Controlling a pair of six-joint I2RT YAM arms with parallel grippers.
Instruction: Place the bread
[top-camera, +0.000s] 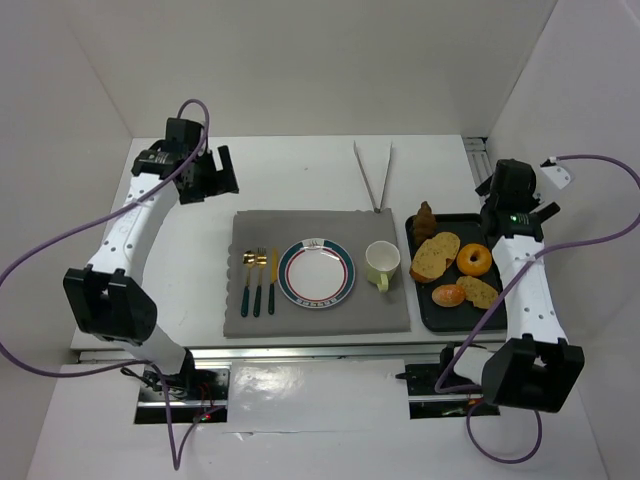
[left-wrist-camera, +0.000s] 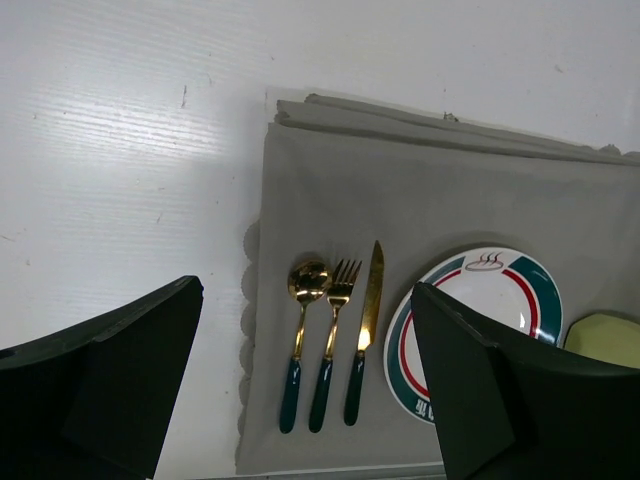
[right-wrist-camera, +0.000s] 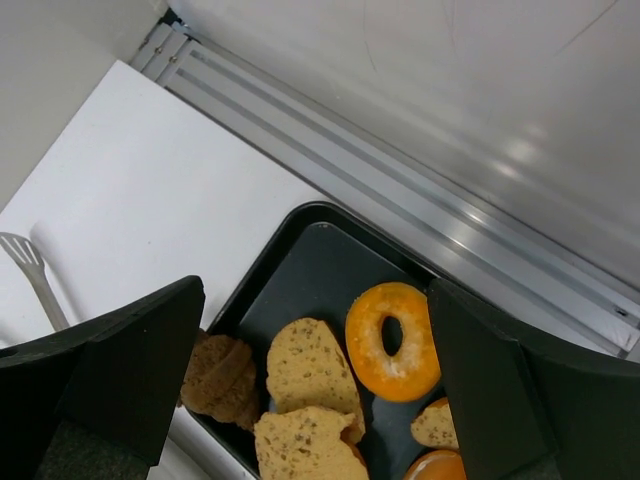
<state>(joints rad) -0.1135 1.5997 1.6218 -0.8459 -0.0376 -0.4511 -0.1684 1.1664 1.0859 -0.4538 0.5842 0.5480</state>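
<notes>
Glossy bread (right-wrist-camera: 393, 341); matt black tray (right-wrist-camera: 300, 262); grey cloth mat (top-camera: 318, 318).

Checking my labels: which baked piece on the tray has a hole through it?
The orange ring-shaped bread, at the tray's right side; the slices, the oval roll and the dark brown piece are solid.

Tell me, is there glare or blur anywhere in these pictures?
Top external: even light, soft shadows, all sharp. Left wrist: a glare patch on the white table; the knife gleams. Right wrist: the bread is sharp; the near jaws are dark.
</notes>
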